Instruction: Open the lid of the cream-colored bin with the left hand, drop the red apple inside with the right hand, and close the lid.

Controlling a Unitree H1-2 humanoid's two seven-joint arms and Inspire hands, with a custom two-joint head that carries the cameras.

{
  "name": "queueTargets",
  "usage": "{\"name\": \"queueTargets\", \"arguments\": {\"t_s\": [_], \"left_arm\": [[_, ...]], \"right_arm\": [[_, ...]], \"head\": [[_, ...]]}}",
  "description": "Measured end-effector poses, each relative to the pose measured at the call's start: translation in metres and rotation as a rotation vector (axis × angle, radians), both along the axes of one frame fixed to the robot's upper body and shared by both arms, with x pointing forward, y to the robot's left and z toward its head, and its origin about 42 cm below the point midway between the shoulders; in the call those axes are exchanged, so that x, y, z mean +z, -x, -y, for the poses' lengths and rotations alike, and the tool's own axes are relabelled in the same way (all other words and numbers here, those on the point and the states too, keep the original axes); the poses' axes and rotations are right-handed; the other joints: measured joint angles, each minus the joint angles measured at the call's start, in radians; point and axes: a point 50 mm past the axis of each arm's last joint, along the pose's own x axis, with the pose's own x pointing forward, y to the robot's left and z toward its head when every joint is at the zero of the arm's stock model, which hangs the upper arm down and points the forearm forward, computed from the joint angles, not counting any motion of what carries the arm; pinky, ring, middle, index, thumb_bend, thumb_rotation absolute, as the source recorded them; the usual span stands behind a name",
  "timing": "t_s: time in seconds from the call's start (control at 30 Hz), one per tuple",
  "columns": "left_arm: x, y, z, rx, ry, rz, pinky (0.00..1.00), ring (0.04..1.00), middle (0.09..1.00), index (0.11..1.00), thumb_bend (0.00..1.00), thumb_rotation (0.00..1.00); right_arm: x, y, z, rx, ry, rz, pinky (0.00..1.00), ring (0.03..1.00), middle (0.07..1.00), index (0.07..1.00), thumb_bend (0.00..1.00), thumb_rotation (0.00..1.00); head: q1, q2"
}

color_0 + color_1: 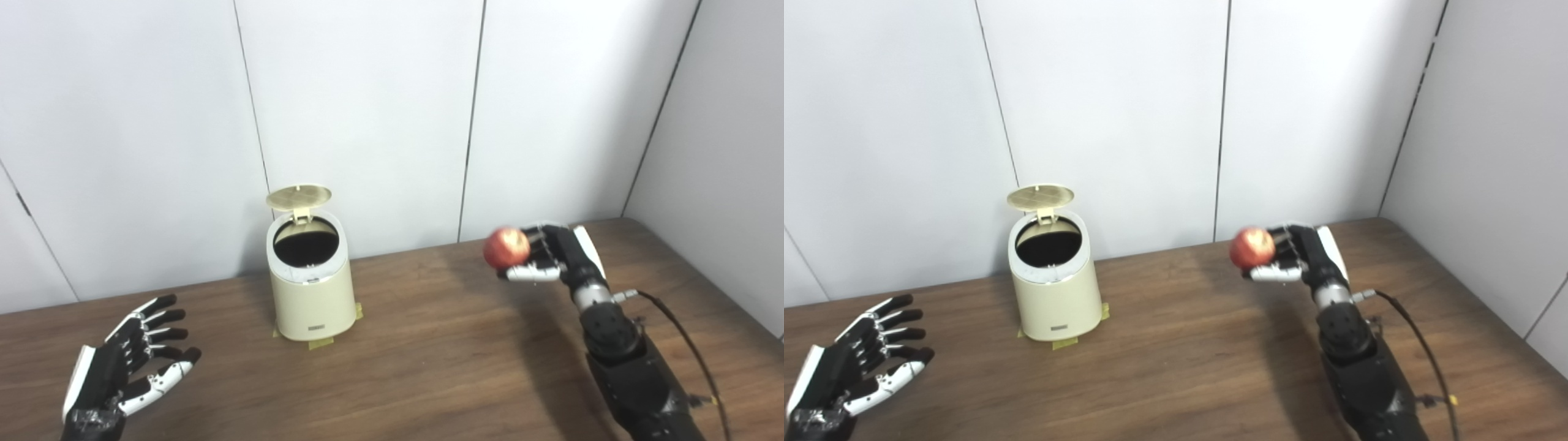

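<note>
The cream-colored bin (312, 300) stands on the wooden table near the back wall, left of centre. Its round lid (299, 196) is up, tilted back on its hinge, and the dark inside shows. My right hand (545, 254) is shut on the red apple (506, 248) and holds it in the air, well to the right of the bin and at about the height of its rim. My left hand (131, 361) is open and empty, fingers spread, low over the table at the front left, apart from the bin.
The wooden table (416, 367) ends at white wall panels behind and on the right. Yellow tape tabs (320, 343) lie at the bin's foot. A black cable (692, 349) runs along my right forearm.
</note>
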Motion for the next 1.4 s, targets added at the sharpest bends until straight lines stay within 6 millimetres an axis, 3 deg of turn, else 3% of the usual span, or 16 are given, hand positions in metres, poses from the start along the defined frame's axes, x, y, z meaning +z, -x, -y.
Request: {"name": "queueTargets", "arguments": {"t_s": [0.2, 0.27, 0.57, 0.83, 0.93, 1.07, 1.13, 1.4], "left_arm": [[-0.006, -0.001, 0.001, 0.002, 0.008, -0.020, 0.57, 0.688, 0.775, 0.846, 0.56, 0.00], [-0.007, -0.001, 0.003, -0.001, 0.010, -0.021, 0.58, 0.686, 0.773, 0.844, 0.57, 0.00], [-0.012, -0.001, 0.013, -0.011, -0.003, -0.007, 0.63, 0.700, 0.768, 0.837, 0.60, 0.04], [-0.022, -0.002, 0.026, -0.010, 0.019, -0.031, 0.67, 0.707, 0.763, 0.844, 0.64, 0.11], [-0.022, -0.002, 0.029, 0.002, 0.016, -0.028, 0.65, 0.705, 0.763, 0.844, 0.64, 0.12], [-0.023, -0.002, 0.031, 0.008, 0.008, -0.027, 0.64, 0.709, 0.766, 0.844, 0.64, 0.12], [-0.023, -0.002, 0.032, 0.008, 0.009, -0.027, 0.63, 0.705, 0.763, 0.843, 0.64, 0.11], [-0.023, -0.003, 0.040, 0.008, 0.031, -0.026, 0.63, 0.698, 0.755, 0.839, 0.67, 0.12]], "right_arm": [[0.037, -0.009, -0.022, 0.079, -0.040, 0.077, 0.40, 0.405, 0.435, 0.531, 0.52, 0.00], [0.045, -0.011, -0.030, 0.109, -0.041, 0.089, 0.41, 0.401, 0.435, 0.532, 0.52, 0.00], [0.053, -0.022, -0.068, 0.215, -0.012, 0.072, 0.42, 0.416, 0.435, 0.526, 0.52, 0.00], [0.080, -0.041, -0.118, 0.310, -0.017, 0.132, 0.40, 0.395, 0.429, 0.521, 0.52, 0.00], [0.082, -0.043, -0.136, 0.342, -0.027, 0.137, 0.39, 0.390, 0.425, 0.522, 0.52, 0.00], [0.079, -0.042, -0.158, 0.395, -0.014, 0.126, 0.48, 0.435, 0.425, 0.528, 0.52, 0.00], [0.077, -0.042, -0.164, 0.405, -0.006, 0.123, 0.42, 0.419, 0.424, 0.528, 0.52, 0.00], [0.076, -0.041, -0.182, 0.443, -0.010, 0.117, 0.44, 0.427, 0.432, 0.525, 0.52, 0.00]], "head": [[0.041, -0.006], [0.057, -0.008], [0.166, -0.021], [0.227, -0.032], [0.242, -0.034], [0.255, -0.034], [0.264, -0.034], [0.290, -0.038]]}}
